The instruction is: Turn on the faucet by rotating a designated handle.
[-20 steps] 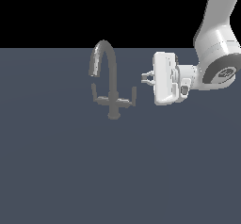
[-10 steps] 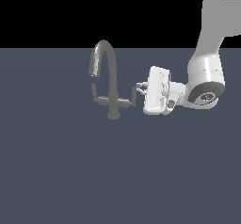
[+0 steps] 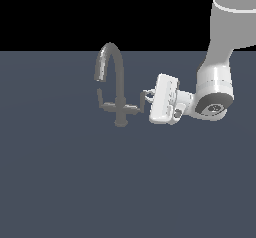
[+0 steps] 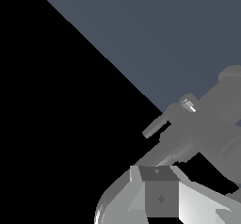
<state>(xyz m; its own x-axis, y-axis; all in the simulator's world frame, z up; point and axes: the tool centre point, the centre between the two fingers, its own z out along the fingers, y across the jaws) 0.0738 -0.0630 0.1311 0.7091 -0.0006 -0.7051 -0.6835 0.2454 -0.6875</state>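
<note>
Your pincer [image 3: 147, 98] reaches sideways from the exterior view's right; whether its fingers are parted or closed cannot be told. It sits at the handle [image 3: 140, 103], on the side of the faucet [image 3: 118, 84] away from the spout tip. The slate-blue tabletop [image 3: 75, 182] spreads bare around the base, black beyond its far edge.

No readable text, labels, brand marks or numbers are showing in either view. Nothing legible is appearing on the dull-grey metal gooseneck faucet [image 3: 116, 89], the white robot gripper [image 3: 146, 98] or the flat dark slate-blue bench [image 3: 75, 182].
</note>
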